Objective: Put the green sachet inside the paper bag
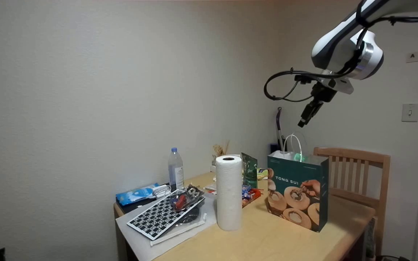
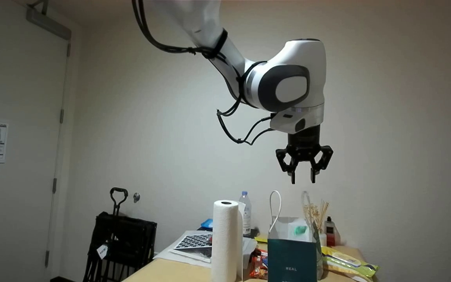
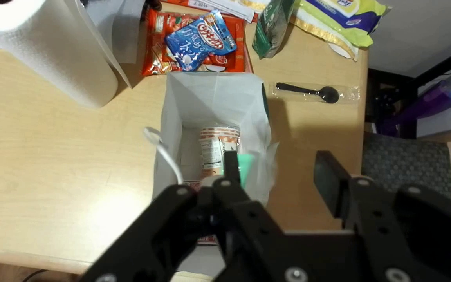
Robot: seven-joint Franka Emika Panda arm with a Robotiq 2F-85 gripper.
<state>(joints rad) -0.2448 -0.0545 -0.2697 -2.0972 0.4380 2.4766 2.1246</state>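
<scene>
Pale wood across the counter (image 1: 252, 235), with plain off-white walls (image 1: 158, 90) beyond, a slatted wooden chair (image 1: 354, 153) beside it and, in an exterior view, a door (image 2: 18, 86) well apart. Upright on the counter, the paper bag (image 1: 303, 170). Above its mouth, the end effector (image 2: 303, 180), fingers (image 2: 293, 177) spread apart. Below those fingers and clear of both, at the bag's mouth, the green sachet (image 3: 246, 164), partly hidden behind one finger in the wrist view. Cannot tell whether resting against the white lining (image 3: 215, 94) or loose in the air. Counted: one green sachet, one paper bag with two white loop handles (image 3: 165, 153), one end effector, one paper towel roll (image 1: 229, 195), one blue-capped bottle (image 1: 176, 168), one chequered board (image 1: 162, 214), one wrapped black spoon (image 3: 329, 94), one blue packet (image 3: 202, 43) on red packaging (image 3: 238, 58). Upright between chequered board and paper bag, the paper towel roll.
</scene>
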